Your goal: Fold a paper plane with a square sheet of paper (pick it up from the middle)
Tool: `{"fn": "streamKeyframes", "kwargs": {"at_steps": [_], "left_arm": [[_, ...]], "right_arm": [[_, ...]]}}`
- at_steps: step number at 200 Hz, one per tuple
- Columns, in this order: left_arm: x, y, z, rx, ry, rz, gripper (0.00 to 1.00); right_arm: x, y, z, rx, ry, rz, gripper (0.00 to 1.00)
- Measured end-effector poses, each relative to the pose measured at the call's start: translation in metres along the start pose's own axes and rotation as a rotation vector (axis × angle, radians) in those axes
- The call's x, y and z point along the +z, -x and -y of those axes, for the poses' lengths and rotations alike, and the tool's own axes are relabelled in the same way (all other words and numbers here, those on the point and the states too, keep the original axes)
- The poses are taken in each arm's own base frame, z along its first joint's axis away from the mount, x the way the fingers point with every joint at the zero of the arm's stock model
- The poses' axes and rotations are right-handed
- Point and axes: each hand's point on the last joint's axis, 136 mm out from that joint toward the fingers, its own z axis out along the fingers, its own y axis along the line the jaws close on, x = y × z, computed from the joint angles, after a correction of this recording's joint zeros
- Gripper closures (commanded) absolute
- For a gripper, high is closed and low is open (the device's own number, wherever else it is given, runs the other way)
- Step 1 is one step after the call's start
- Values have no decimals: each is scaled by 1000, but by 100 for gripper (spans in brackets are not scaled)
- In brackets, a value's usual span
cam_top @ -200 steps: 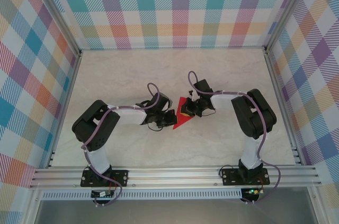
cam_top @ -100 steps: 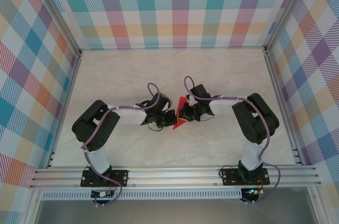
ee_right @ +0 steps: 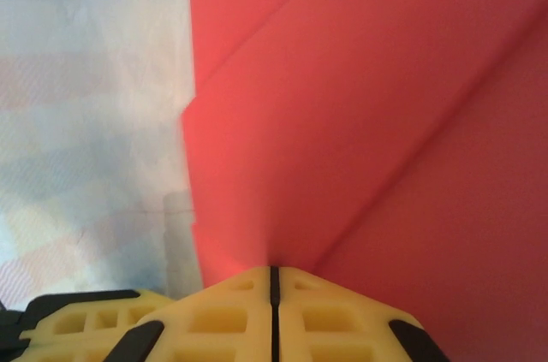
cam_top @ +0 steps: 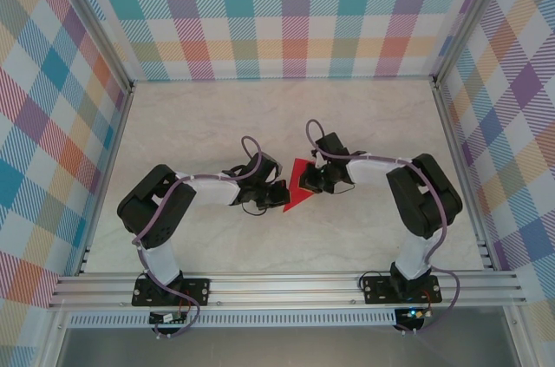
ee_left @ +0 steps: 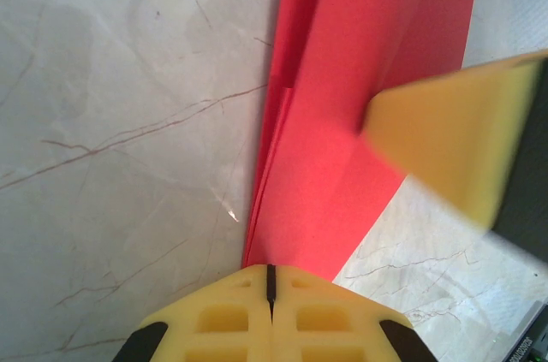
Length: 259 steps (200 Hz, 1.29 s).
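Observation:
The square sheet of paper is bright red and lies folded into a layered, pointed wedge at the middle of the table, a rough paper plane shape. My left gripper is shut on its lower left edge. In the left wrist view the folded layers run straight out of the closed jaws. My right gripper is shut and presses on top of the right side. From the right wrist the creased red paper lies beneath the closed fingertips. One yellow right finger crosses the left wrist view.
The pale marble table is enclosed by plaid walls at the back and both sides. An aluminium rail runs along the near edge, where the arm bases are bolted.
The right gripper swung left toward the left gripper, then drew back a little. It covered more of the red shape and then less. The left arm stayed still.

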Motion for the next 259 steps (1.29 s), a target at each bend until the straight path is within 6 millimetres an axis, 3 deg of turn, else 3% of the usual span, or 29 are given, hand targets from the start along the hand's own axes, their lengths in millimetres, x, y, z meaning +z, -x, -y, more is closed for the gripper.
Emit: {"fn": "streamKeyframes", "kwargs": {"at_steps": [25, 46, 66, 118, 161, 259], "left_arm": [[0, 0, 0, 2, 0, 5, 100], [0, 0, 0, 3, 0, 6, 100], [0, 0, 0, 4, -2, 7, 100], [0, 0, 0, 4, -3, 8, 100], [0, 0, 0, 4, -3, 8, 100], [0, 0, 0, 4, -2, 7, 100]], "right_arm": [[-26, 19, 5, 2, -42, 98, 90], [-45, 26, -7, -29, -25, 155, 90], [-51, 24, -17, -57, 5, 160, 91], [-21, -8, -25, -84, 57, 25, 93], [8, -26, -18, -65, 78, -88, 93], [22, -20, -18, -61, 93, -127, 94]]}}
